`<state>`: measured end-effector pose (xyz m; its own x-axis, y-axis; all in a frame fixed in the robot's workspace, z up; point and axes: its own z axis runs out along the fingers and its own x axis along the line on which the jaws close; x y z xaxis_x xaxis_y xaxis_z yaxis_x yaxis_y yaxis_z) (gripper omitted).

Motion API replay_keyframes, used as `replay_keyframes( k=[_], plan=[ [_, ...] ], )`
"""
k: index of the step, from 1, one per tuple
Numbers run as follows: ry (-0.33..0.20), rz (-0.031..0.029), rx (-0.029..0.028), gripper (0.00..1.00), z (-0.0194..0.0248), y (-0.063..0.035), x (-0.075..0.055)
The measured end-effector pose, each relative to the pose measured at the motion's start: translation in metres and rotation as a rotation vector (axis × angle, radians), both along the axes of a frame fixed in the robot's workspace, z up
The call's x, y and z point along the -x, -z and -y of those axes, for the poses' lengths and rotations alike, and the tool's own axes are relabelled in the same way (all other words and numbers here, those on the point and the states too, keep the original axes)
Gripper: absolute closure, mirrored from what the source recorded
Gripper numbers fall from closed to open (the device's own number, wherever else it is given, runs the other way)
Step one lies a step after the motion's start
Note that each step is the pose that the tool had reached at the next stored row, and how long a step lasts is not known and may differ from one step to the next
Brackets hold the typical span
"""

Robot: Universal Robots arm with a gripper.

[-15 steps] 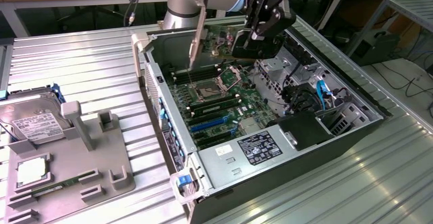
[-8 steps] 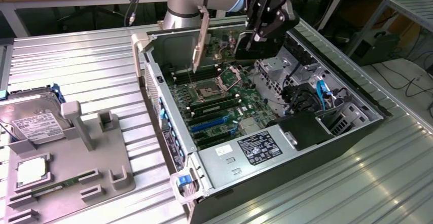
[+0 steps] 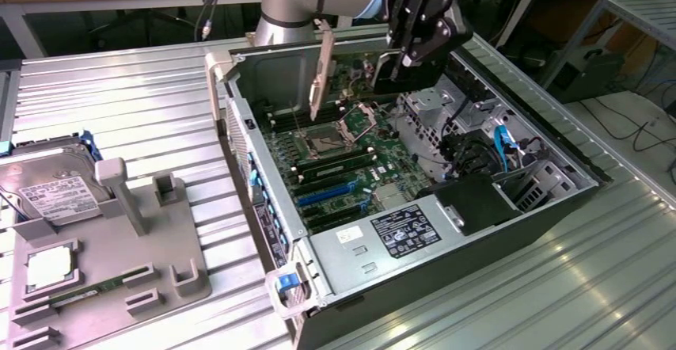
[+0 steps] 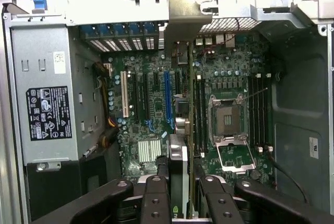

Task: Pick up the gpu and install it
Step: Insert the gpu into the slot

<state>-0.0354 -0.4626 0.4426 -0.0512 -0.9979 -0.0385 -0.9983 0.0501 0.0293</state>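
While poised above the case, gripper clamps gpu — edge-down.

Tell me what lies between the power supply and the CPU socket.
In the wrist view, a row of expansion slots lies there, and the held gpu hangs edge-on above that stretch.
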Motion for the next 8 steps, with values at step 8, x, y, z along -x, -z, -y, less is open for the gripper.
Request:
replay_keyframes(
  k=[8],
  plan=[
    [0.009,0.0099,-0.0003,0.73,0.0,0.0064,0.0001]
  ],
)
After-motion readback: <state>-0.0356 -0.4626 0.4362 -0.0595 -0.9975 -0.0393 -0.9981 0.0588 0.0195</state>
